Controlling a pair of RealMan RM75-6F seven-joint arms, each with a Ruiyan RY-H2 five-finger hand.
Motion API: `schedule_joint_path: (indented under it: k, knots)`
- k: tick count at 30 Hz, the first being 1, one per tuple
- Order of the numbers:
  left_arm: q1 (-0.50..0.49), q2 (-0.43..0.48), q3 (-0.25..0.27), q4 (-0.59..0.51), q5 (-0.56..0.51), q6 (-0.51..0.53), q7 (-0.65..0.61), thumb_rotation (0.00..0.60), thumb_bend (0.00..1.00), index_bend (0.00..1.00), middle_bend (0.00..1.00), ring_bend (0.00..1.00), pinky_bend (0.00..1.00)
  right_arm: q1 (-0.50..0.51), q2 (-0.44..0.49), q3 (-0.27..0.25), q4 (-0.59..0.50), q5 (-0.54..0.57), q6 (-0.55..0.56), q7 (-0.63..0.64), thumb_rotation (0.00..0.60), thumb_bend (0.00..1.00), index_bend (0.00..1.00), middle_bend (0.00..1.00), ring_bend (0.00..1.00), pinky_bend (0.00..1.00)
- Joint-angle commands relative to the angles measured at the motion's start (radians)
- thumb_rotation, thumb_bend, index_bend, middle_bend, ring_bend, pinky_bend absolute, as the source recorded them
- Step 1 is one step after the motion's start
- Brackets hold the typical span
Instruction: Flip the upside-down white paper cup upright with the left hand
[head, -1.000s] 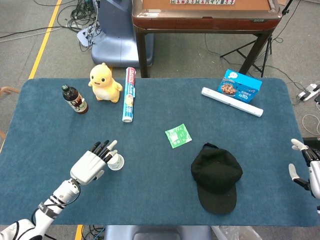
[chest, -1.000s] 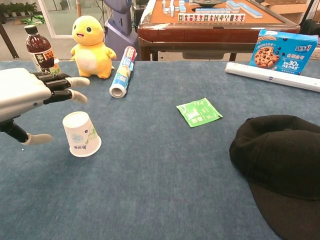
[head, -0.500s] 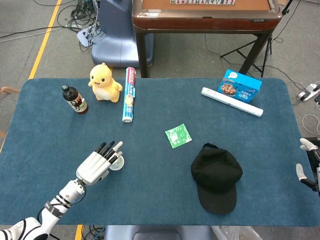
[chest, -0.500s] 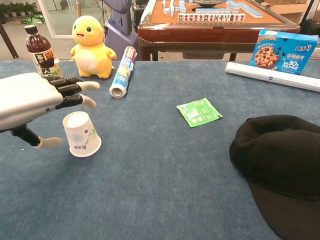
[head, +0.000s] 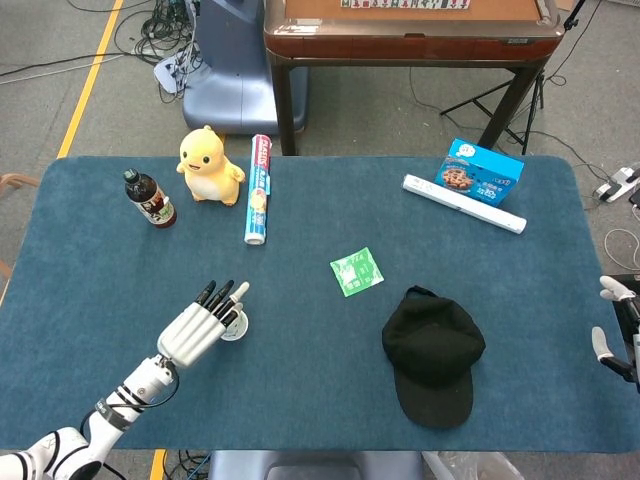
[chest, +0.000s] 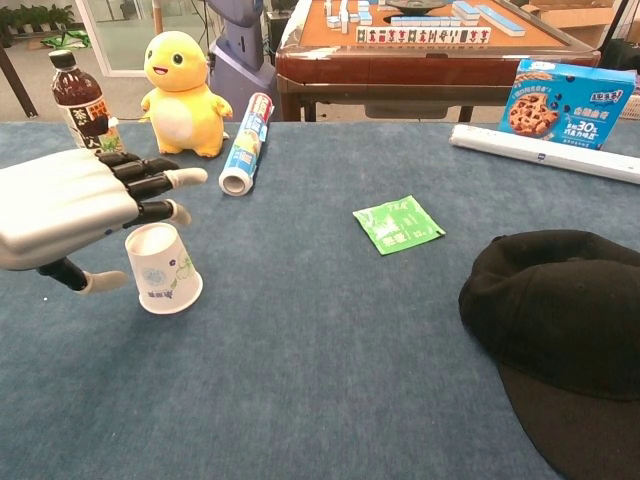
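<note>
1 white paper cup (chest: 161, 268) inverted, tapered, on blue felt | left robot hand (chest: 68, 205) released, fingers spread above cup

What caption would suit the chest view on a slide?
Left robot hand, fingers spread, hovers over the upside-down white paper cup on the blue table, not yet gripping it.

head view overhead, chest view low (closer)
</note>
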Motion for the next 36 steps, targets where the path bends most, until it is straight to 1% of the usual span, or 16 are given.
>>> schedule_joint_path:
  k: [1, 14, 22, 30, 36]
  knots:
    - [-0.001, -0.007, 0.003, 0.015, -0.002, 0.003, 0.006, 0.600, 0.22, 0.24, 0.00, 0.00, 0.15, 0.000, 0.000, 0.000, 0.000, -0.001, -0.002, 0.001, 0.600, 0.44, 0.20, 0.31, 0.28, 0.47]
    - [-0.003, -0.051, 0.020, 0.116, 0.032, 0.037, 0.003, 0.600, 0.22, 0.27, 0.00, 0.00, 0.15, 0.002, -0.004, 0.003, 0.006, -0.004, -0.005, 0.004, 0.600, 0.44, 0.20, 0.31, 0.28, 0.47]
    - [-0.004, -0.076, 0.026, 0.166, 0.045, 0.060, -0.028, 0.600, 0.22, 0.29, 0.00, 0.00, 0.13, 0.004, -0.005, 0.001, 0.008, -0.007, -0.011, 0.004, 0.600, 0.44, 0.20, 0.31, 0.28, 0.47]
    - [0.000, -0.083, 0.028, 0.183, 0.049, 0.082, -0.056, 0.600, 0.22, 0.35, 0.00, 0.00, 0.13, 0.004, -0.006, 0.000, 0.007, -0.010, -0.012, 0.003, 0.600, 0.44, 0.20, 0.31, 0.28, 0.47]
    - [0.013, -0.066, 0.016, 0.143, 0.029, 0.107, -0.081, 0.600, 0.22, 0.36, 0.00, 0.00, 0.13, 0.004, -0.006, -0.001, 0.008, -0.011, -0.014, 0.003, 0.600, 0.44, 0.20, 0.31, 0.28, 0.47]
